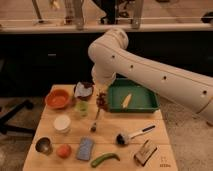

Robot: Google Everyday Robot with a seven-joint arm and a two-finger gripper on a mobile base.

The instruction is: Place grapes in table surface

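- Camera view: the small bunch of dark reddish-purple grapes (102, 100) hangs directly under the gripper (102, 95), which is pinched tight on it near the far edge of the light tan wooden table surface (107, 131), just left of the green rectangular tray (131, 99). The bunch's long axis runs roughly up and down.
- The planks lie straight below the grapes, beside the small green cup (82, 108) and above the fork (95, 120), so the coming move looks like a descent. Whether the bunch already touches the wood I cannot tell.
- Only one arm, so no choice of hand.
- Count, one each: orange bowl (57, 98), crumpled blue-and-white bag (83, 90), white cup (62, 123), metal cup (43, 145), round orange fruit (63, 150), blue sponge (85, 148), green chili pepper (104, 159), black-headed brush (133, 135), tan packet (145, 151), and a pale yellow piece (127, 100) in the tray.
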